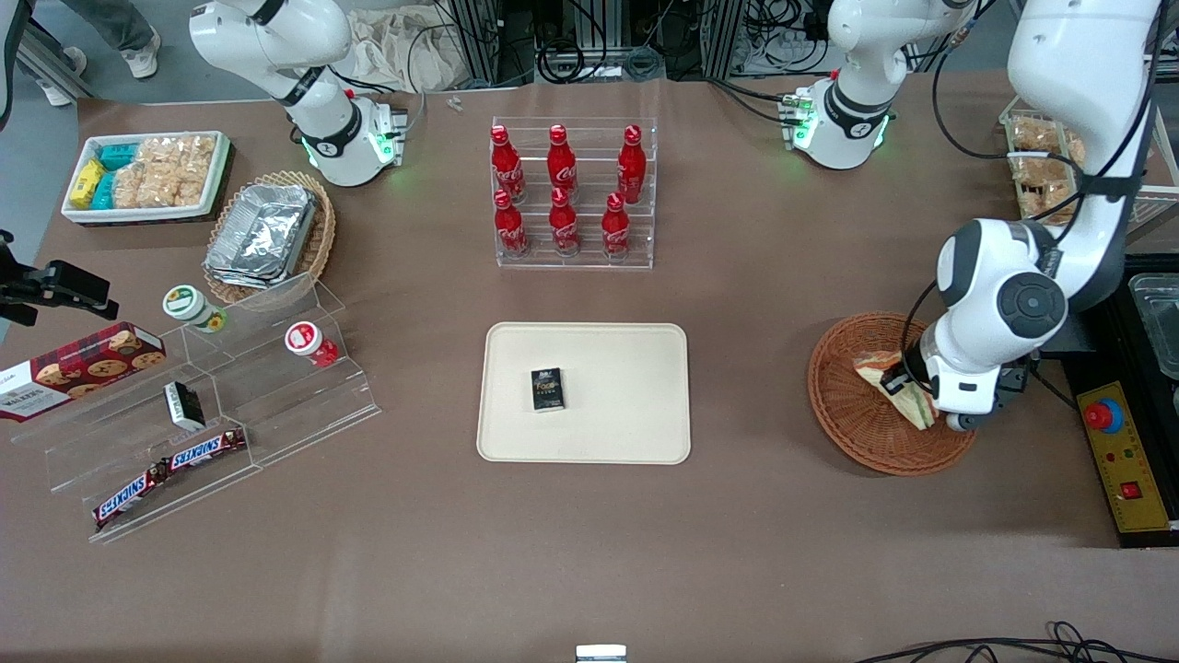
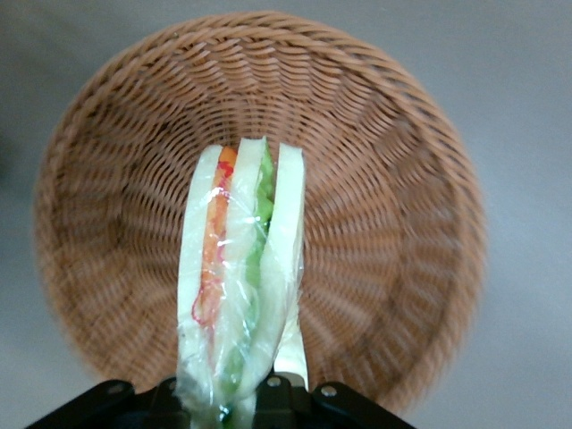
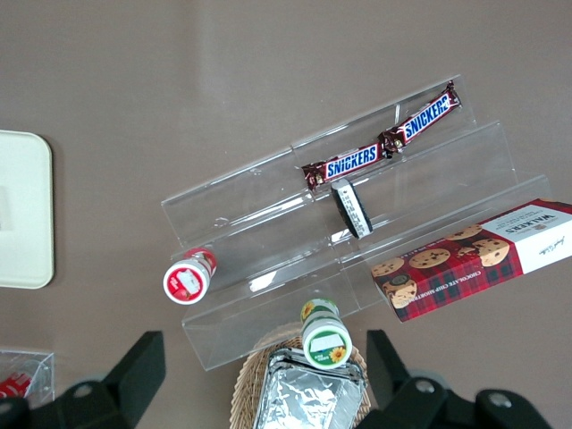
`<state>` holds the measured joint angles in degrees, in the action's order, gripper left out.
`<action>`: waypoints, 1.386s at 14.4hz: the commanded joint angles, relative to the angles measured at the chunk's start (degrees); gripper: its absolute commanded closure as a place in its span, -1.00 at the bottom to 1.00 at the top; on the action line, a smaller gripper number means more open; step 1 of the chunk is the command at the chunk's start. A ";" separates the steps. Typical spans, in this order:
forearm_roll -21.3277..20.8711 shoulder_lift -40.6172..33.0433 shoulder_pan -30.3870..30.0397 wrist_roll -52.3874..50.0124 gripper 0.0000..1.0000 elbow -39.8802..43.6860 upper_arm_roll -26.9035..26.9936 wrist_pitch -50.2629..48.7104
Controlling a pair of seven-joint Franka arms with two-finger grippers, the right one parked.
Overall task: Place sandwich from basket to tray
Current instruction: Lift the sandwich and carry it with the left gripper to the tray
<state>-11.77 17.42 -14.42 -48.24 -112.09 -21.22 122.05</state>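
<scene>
At the right of the front view, the claw sits low over the basket, mostly hidden under the arm's wrist, with the sandwich showing beside it. The left wrist view reveals more: the claw is clenched on the sandwich, held above the basket's weave. The tray, frame centre, carries a small black box.

bottles: 6 | Snickers bars: 2 | cups: 2
</scene>
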 commanded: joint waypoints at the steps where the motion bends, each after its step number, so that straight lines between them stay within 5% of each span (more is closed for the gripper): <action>1: -0.63 1.11 0.54 -0.63 0.76 16.41 -5.22 -17.85; 3: -0.10 3.04 0.62 0.60 0.58 24.60 -9.61 -23.15; 7: -0.10 5.69 5.61 -2.02 0.98 29.30 -14.55 -27.04; 12: -1.41 15.42 16.86 -2.56 0.91 29.56 -14.38 -23.19; 20: -12.66 29.59 23.91 -4.32 0.82 29.30 -13.94 -5.51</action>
<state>-22.25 44.92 8.29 -52.24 -85.19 -35.39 116.24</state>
